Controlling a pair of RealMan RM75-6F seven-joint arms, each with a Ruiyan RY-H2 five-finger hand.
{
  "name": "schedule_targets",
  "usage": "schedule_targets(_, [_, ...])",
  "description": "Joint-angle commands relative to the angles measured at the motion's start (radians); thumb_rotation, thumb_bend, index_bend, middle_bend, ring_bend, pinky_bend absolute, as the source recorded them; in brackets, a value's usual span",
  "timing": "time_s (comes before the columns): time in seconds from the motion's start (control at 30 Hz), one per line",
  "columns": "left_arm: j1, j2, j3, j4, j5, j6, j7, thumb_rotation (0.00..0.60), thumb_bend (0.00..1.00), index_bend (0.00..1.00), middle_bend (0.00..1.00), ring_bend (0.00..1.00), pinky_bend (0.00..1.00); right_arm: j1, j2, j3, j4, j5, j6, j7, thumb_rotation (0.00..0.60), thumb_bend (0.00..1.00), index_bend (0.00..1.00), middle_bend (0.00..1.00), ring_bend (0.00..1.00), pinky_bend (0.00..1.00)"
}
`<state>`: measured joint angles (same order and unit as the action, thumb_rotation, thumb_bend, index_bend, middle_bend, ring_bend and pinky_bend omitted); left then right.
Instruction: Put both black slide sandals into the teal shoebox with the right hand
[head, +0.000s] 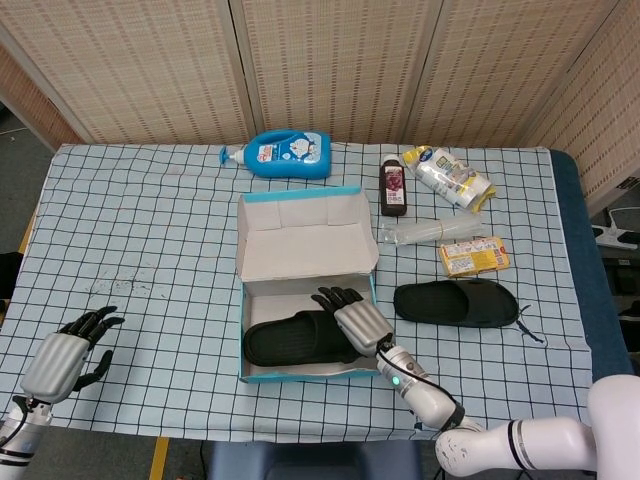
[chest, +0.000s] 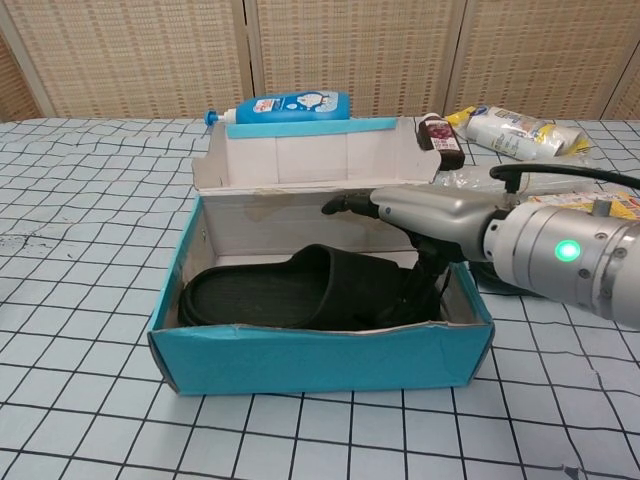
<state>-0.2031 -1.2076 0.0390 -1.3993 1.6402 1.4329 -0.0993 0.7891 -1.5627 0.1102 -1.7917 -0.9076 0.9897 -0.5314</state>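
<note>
One black slide sandal (head: 295, 340) (chest: 290, 290) lies flat inside the teal shoebox (head: 243, 335) (chest: 320, 355), toe to the right. My right hand (head: 355, 318) (chest: 430, 212) hovers over its strap end with the fingers stretched out above the sandal. The thumb reaches down beside the strap, and nothing is gripped. The second black sandal (head: 455, 302) lies on the checked cloth just right of the box. My left hand (head: 60, 360) hovers at the table's near left corner, fingers apart and holding nothing.
The box lid (head: 305, 240) stands folded back behind the box. A blue lotion bottle (head: 285, 155), a dark bottle (head: 393, 187), a white bag (head: 450, 175), a clear bottle (head: 430, 232) and a yellow packet (head: 473, 256) lie along the back and right.
</note>
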Motion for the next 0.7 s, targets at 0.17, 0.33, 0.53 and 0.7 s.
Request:
schedule_targets(0.17, [0.0,0.001,0.0,0.0,-0.001,0.001,-0.003,0.6,0.5,0.24,0.13,0.19,0.39,-0.052,0.118,0.065,-0.12,-0.096,0.006,0.201,0.6,0.07,0.03,0.01,0.0,0.11])
schedule_targets(0.33, [0.002,0.003,-0.001,-0.001,-0.002,0.005,-0.009,0.6,0.5,0.24,0.13,0.19,0.39,-0.093,0.265,0.03,-0.156,-0.138,0.065,0.126,0.6,0.07,0.05,0.1,0.0,0.14])
schedule_targets(0.53, [0.002,0.004,-0.002,-0.005,-0.006,0.002,-0.002,0.6,0.5,0.24,0.14,0.19,0.39,-0.141,0.346,-0.072,-0.065,-0.108,0.101,-0.009,0.6,0.04,0.0,0.09,0.0,0.14])
schedule_targets(0.7, [0.0,0.001,-0.001,-0.007,-0.009,-0.007,0.009,0.6,0.5,0.24,0.14,0.19,0.39,-0.175,0.343,-0.093,0.081,-0.064,0.038,0.081,0.6,0.03,0.0,0.09,0.0,0.12])
